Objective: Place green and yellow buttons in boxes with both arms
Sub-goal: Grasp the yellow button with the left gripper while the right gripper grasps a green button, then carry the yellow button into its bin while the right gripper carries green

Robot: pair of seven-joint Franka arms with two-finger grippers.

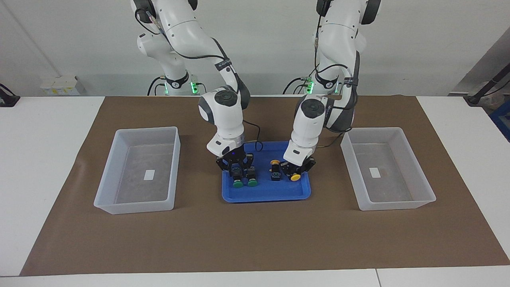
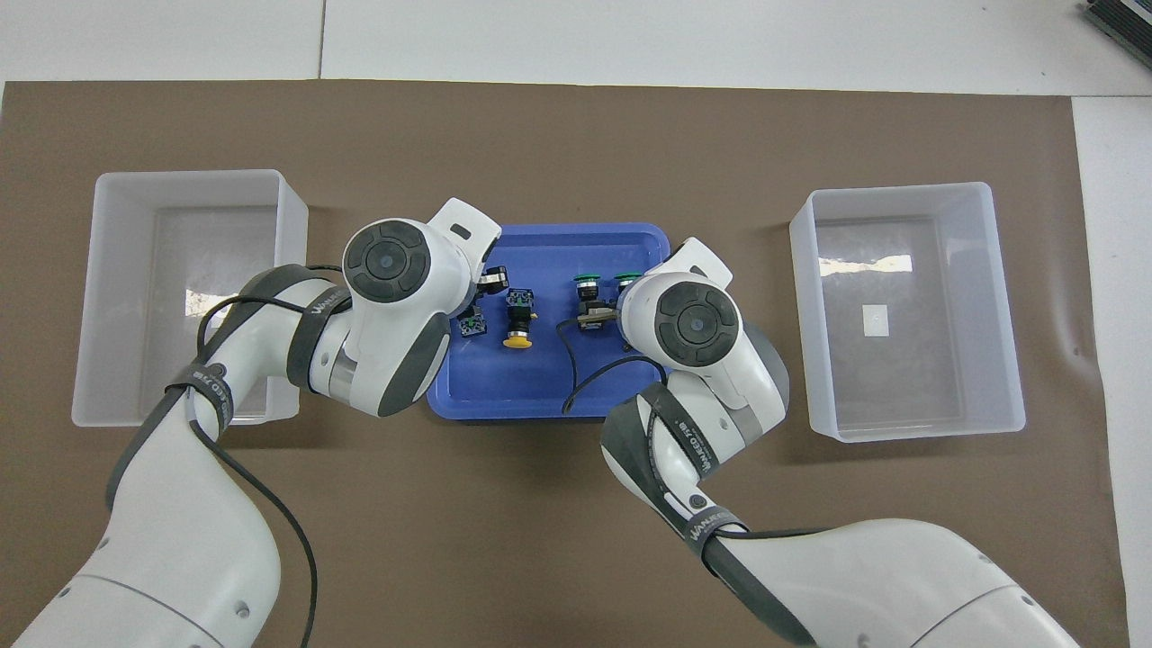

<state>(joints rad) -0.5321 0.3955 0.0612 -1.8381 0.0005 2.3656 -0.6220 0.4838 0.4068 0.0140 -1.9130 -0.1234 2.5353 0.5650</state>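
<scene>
Two green buttons (image 1: 238, 184) (image 1: 252, 183) lie side by side in the blue tray (image 1: 267, 195), caps pointing away from the robots. My right gripper (image 1: 238, 170) is down over the one toward the right arm's end, its fingers closing on the black body. My left gripper (image 1: 295, 170) is shut on a yellow button (image 1: 295, 177) at the tray's other end. A second yellow button (image 1: 275, 162) lies free between the grippers, also seen from overhead (image 2: 516, 340). The green caps (image 2: 587, 279) show beside the right wrist. Both boxes (image 1: 135, 207) (image 1: 388, 205) hold only a white label.
The tray sits mid-table on a brown mat (image 1: 255, 239), with one box at each end of it. From overhead, both wrists cover much of the tray (image 2: 540, 396) and the grippers' tips.
</scene>
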